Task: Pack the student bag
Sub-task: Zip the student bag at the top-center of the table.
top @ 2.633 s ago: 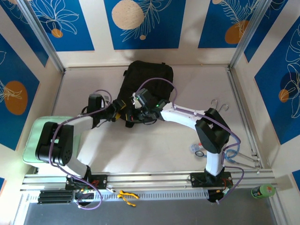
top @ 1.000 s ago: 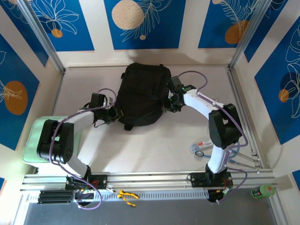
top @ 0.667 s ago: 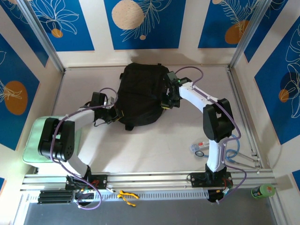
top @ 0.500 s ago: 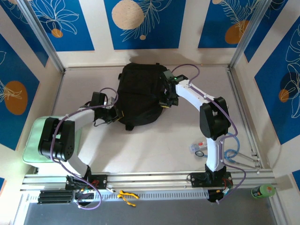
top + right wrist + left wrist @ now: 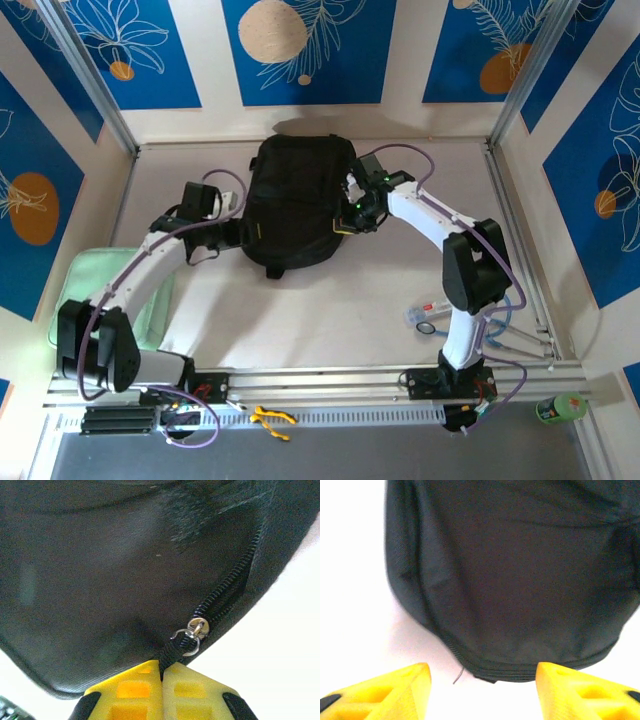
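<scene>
Right pincer [image 5: 161,674] is pinched on the black zip pull [image 5: 168,655] of the large black fabric backpack [image 5: 295,205], laid far-centre on the white desk [image 5: 330,310]. Left pincer [image 5: 482,675] is spread, just off its edge. Zip step is judged in hand; a steady draw along the track is needed.

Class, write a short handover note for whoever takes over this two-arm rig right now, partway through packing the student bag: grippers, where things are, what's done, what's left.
Left gripper: open, empty, just short of the student bag's left edge.
Right gripper: shut on the zip pull at the bag's right side.
Bag: lies on the table, far centre, between the two arms.
Done: zip pull gripped. Nothing can be seen packed, and how far the zip is open cannot be told.
Left: probably draw the zip open, load the bag and close it.
</scene>
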